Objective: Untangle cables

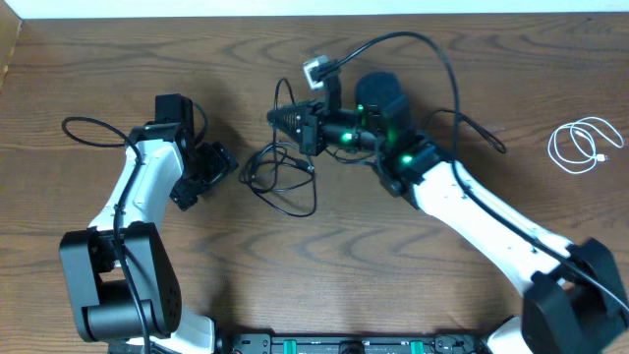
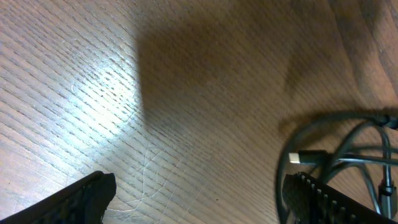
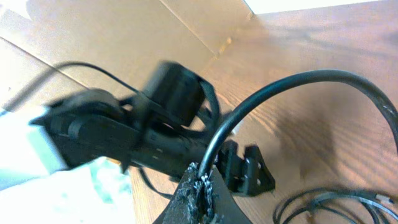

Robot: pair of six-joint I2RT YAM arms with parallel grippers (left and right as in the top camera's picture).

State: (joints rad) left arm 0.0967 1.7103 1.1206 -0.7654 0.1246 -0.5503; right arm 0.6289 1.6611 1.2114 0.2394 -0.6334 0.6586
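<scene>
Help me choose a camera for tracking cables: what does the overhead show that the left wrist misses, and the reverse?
Only the overhead: the white cable coiled at far right, and the right hand gripping one of the black cables. Only the left wrist: a silvery plug close up. Both: those black loops on the wooden table.

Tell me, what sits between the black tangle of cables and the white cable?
The right arm, reaching across; the overhead view shows it between the black tangle and the white cable.

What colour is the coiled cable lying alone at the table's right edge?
The coiled cable is white, clearest in the overhead view.
</scene>
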